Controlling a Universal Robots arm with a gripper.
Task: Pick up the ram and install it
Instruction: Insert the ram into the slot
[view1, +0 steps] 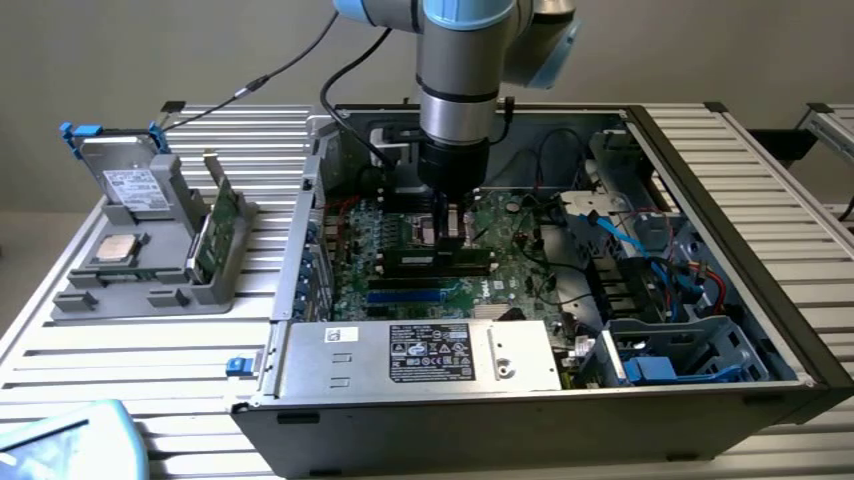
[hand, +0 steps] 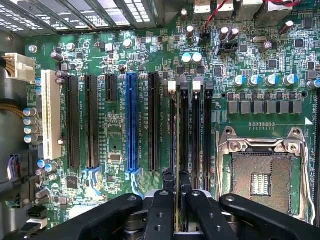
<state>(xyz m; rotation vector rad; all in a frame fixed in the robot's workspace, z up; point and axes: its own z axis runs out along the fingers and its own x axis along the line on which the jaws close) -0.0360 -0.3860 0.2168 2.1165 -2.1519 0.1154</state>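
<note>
My gripper (view1: 451, 238) reaches straight down into the open computer case (view1: 747, 300), over the memory slots (view1: 434, 264) of the green motherboard (view1: 514, 285). In the wrist view the two black fingertips (hand: 168, 181) stand close together, and the gripper (hand: 176, 181) is shut on the ram (hand: 173, 130). The ram is seen edge-on as a thin dark green strip. It runs along the memory slot nearest the long black card slots, up to a white latch (hand: 172, 85). I cannot tell whether it is pressed home in the slot.
Three more memory slots (hand: 196, 130) lie beside it, then the open processor socket (hand: 260, 175). A blue card slot (hand: 131, 125) and a white one (hand: 50, 115) lie on the other side. The power supply (view1: 427, 355) sits at the case front. A grey tray (view1: 147, 285) with green cards (view1: 220, 230) stands at the exterior view's left.
</note>
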